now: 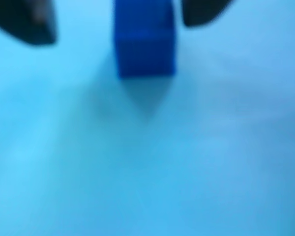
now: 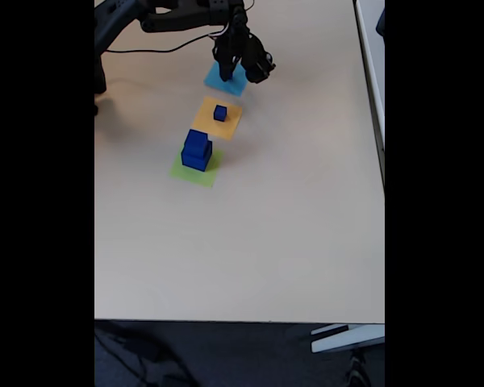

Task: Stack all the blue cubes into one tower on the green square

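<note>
Counting in the fixed view gives three dark blue cubes and three paper squares on the table (image 2: pixel 266 242). The large cube (image 2: pixel 196 159) sits on the green square (image 2: pixel 203 176) with the medium cube (image 2: pixel 197 142) on top of it, a two-step tower well apart from the fingers. The small cube (image 2: pixel 219 113) stands alone on the orange-yellow square (image 2: pixel 208 124), between the tower and the fingers. One gripper (image 2: pixel 240 68) hangs over the light blue square (image 2: pixel 235 86), the square nearest the fingers.

The wrist view, blurred, adds what the fixed view cannot resolve. The two dark fingers (image 1: pixel 29 24) of the gripper (image 1: pixel 118 19) are slightly apart, and one blue cube (image 1: pixel 145 49) stands between them, touching neither, on the light blue square (image 1: pixel 147 172), casting a shadow in front of itself. This cube is not one of the three counted. The tower and the other two squares appear in the fixed view alone.
</note>
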### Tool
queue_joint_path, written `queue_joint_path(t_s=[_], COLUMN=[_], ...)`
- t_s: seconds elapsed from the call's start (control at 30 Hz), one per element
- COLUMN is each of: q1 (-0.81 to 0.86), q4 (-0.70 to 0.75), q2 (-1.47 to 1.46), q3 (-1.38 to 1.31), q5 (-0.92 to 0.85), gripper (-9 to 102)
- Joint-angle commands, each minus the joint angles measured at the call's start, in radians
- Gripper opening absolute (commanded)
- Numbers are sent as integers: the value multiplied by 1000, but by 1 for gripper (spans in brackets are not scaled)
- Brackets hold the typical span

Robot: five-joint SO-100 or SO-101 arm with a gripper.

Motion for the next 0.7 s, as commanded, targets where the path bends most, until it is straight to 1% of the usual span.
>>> queue_joint_path(t_s=[0.0,0.1,0.33,0.57,0.67], q1=[-17,2,115,224,239], q4=[14,9,43,12,-46], q2=[179,311,502,492,491], q3=[-23,44,106,190,272], q5=[-17,-60,-244,-356,-362], gripper=[12,12,19,21,22])
